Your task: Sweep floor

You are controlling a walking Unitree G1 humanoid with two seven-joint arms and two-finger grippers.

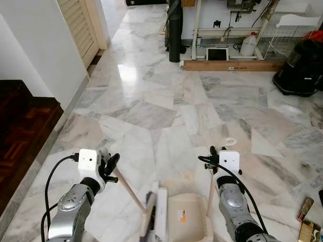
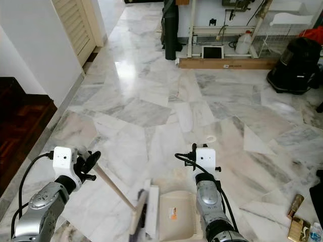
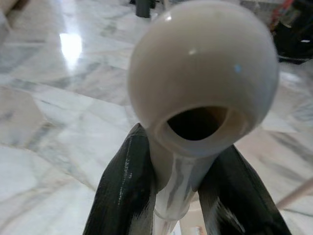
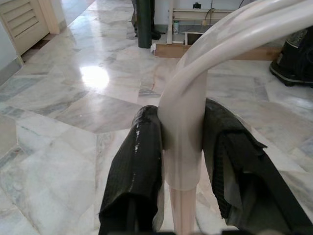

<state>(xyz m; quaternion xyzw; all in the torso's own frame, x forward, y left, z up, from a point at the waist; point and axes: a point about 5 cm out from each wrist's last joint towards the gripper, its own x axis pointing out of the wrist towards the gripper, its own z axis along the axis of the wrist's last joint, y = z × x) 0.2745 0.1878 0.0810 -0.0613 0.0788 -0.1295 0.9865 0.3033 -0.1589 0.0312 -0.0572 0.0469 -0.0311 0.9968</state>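
The left gripper (image 1: 108, 164) is clamped on the broom (image 1: 132, 195), whose stick slants toward the dustpan (image 1: 185, 217). The right gripper (image 1: 212, 154) grips the dustpan's upright handle, so the brush head lies just left of the pan.

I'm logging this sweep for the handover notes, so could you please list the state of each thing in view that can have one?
Left gripper: shut on broom handle.
Right gripper: shut on dustpan handle.
Broom: tilted, head down at the floor beside the dustpan.
Dustpan: resting on the floor, pan looks empty.
Louvred door: looks shut.
White ring: held up off the floor, at the top of the dustpan handle.
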